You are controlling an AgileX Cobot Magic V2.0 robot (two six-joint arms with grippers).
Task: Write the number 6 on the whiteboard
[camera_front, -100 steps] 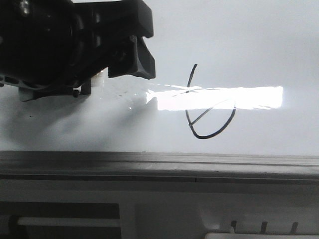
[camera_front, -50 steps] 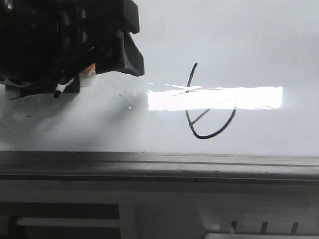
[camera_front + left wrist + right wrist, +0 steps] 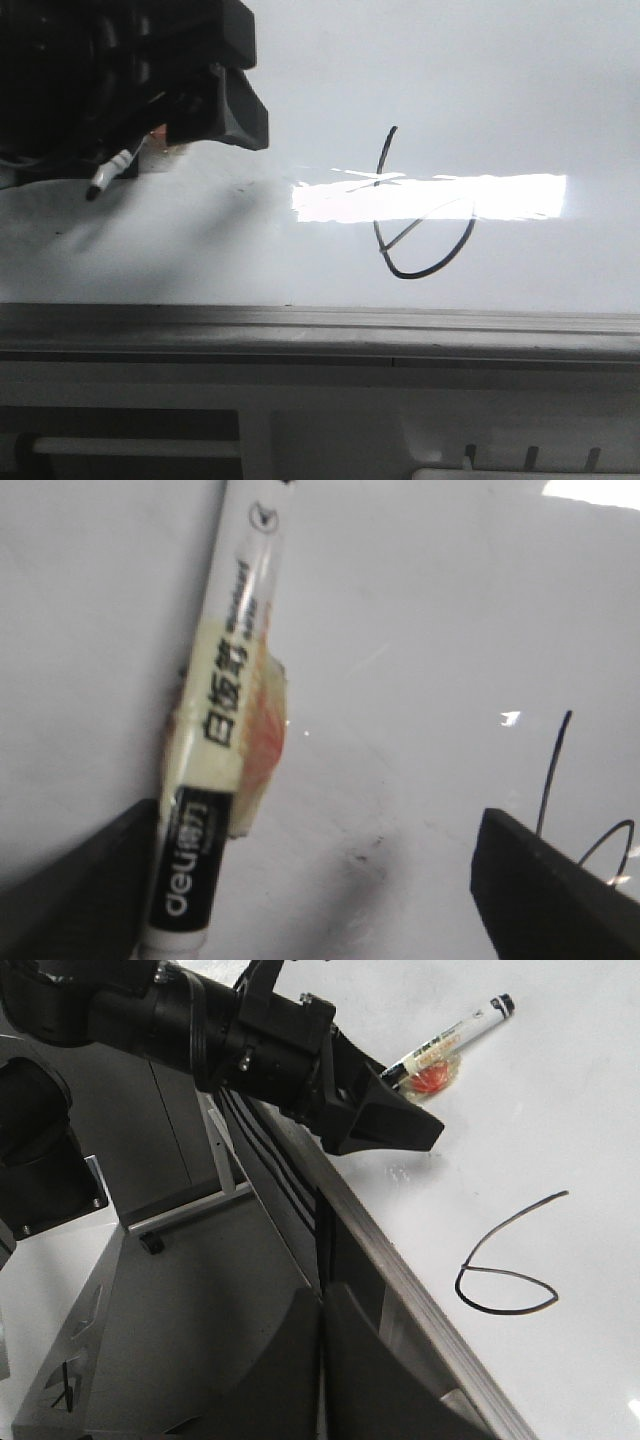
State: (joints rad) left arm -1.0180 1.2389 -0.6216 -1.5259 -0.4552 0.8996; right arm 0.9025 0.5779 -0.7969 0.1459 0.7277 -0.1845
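Observation:
The whiteboard bears the number 6, a thin black line with a slanted loop, crossed by bright glare. My left gripper hangs over the board left of the 6, jaws wide apart. A white and black marker wrapped in yellowish tape pokes out under it. In the left wrist view the marker leans against one finger; the other finger is far from it, near the 6. My right gripper is shut and empty, off the board below its frame edge.
The board's grey metal frame edge runs along the near side. In the right wrist view the left arm reaches over that edge, and a grey stand and floor lie below it. Faint grey scratches mark the board by the glare.
My left gripper has moved left, away from the 6, in the front view. More of the marker now shows below it. The 6 is unchanged.

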